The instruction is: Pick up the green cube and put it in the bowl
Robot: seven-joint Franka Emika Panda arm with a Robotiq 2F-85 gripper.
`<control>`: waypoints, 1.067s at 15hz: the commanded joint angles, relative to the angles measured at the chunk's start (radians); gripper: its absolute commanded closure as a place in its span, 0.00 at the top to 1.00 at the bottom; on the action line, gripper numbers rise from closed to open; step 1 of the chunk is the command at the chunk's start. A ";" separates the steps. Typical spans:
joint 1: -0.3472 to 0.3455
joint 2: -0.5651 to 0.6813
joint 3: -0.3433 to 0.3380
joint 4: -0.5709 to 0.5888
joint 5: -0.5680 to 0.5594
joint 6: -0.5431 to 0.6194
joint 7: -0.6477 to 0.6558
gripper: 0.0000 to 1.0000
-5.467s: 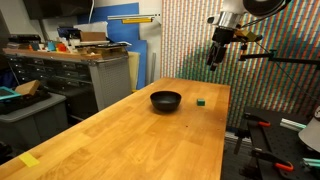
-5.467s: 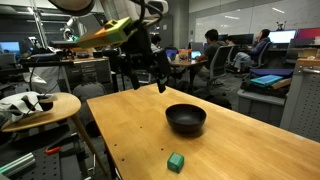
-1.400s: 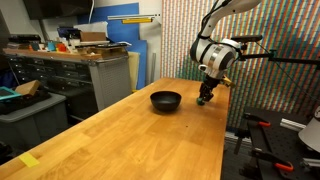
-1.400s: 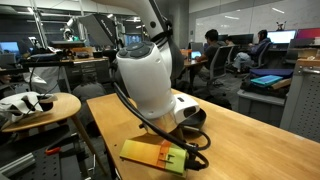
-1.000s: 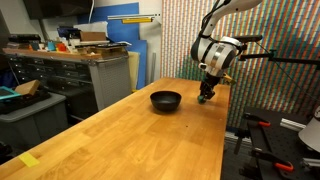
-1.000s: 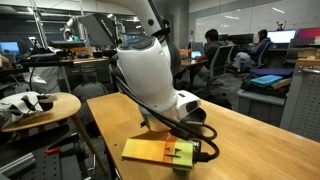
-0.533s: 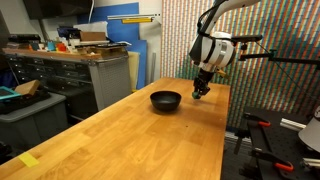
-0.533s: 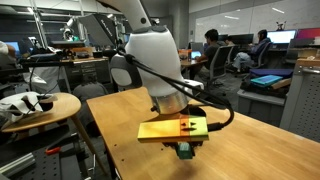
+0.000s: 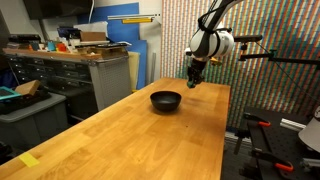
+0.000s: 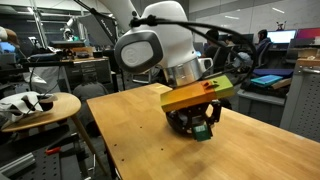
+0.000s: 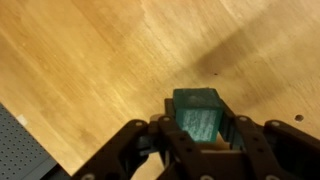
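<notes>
Claw clamped on the green cube, up off the worktop near the bowl.

In the wrist view the two dark fingers pinch the small dark green block from either side, with bare wood grain underneath it and a soft shadow on the wood off to one side. In an exterior view the arm reaches down from above, its claw hanging a little higher than the black bowl's rim and just to one side of it. In an exterior view the arm's big white joint fills the middle, the cube shows green at the claw tip, and the dark shape behind it looks like the bowl, mostly hidden. From these angles I can't tell whether the cube is over the bowl or just beside it.
</notes>
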 commanded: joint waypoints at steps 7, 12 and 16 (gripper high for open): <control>0.365 -0.051 -0.334 0.193 -0.257 -0.301 0.289 0.18; 0.132 -0.157 -0.035 0.217 -0.504 -0.375 0.538 0.18; -0.110 -0.171 0.275 0.213 -0.491 -0.419 0.617 0.18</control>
